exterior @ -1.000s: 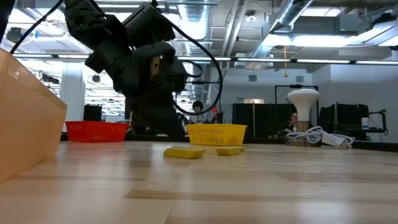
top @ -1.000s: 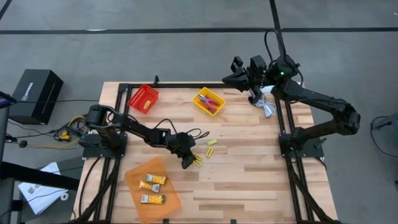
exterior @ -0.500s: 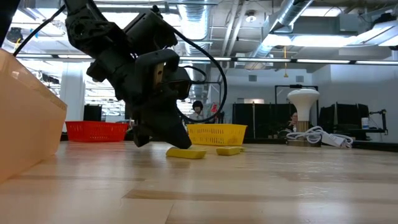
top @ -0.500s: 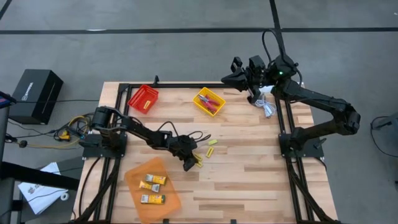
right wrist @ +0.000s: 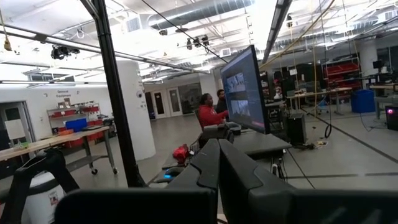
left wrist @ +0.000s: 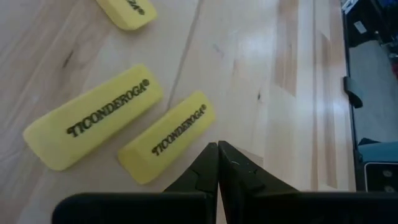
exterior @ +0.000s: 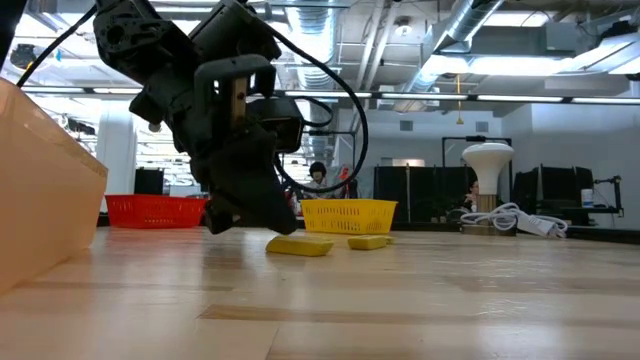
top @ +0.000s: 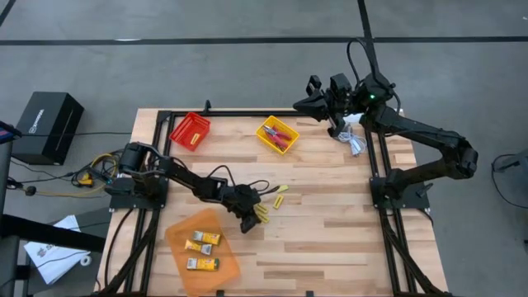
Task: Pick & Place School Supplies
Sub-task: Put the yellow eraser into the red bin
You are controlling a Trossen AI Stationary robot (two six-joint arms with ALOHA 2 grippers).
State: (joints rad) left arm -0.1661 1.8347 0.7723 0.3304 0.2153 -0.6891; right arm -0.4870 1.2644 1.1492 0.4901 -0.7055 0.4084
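Observation:
Several yellow erasers lie flat on the wooden table [top: 330,231]: two side by side [top: 261,213], [left wrist: 166,137], [left wrist: 93,118], and others a little farther off [top: 280,200]. My left gripper [top: 247,223] [left wrist: 217,146] is shut, slanting down, with its tips just over the table beside the nearest eraser's end. In the low view it hangs clear of the table. My right gripper [top: 316,100] [right wrist: 219,146] is shut and raised high at the far right edge, holding nothing.
An orange tray [top: 227,262] at the near left holds yellow-and-white packs [top: 202,239]. A yellow tray [top: 266,125] with red-handled tools and a red tray [top: 190,130] stand at the far side. A white lamp-like object [exterior: 487,155] and its cable [top: 355,142] lie far right.
My left gripper has sunk a little and gone slightly toward the table's near edge, staying shut beside the pair of erasers. The erasers have not moved.

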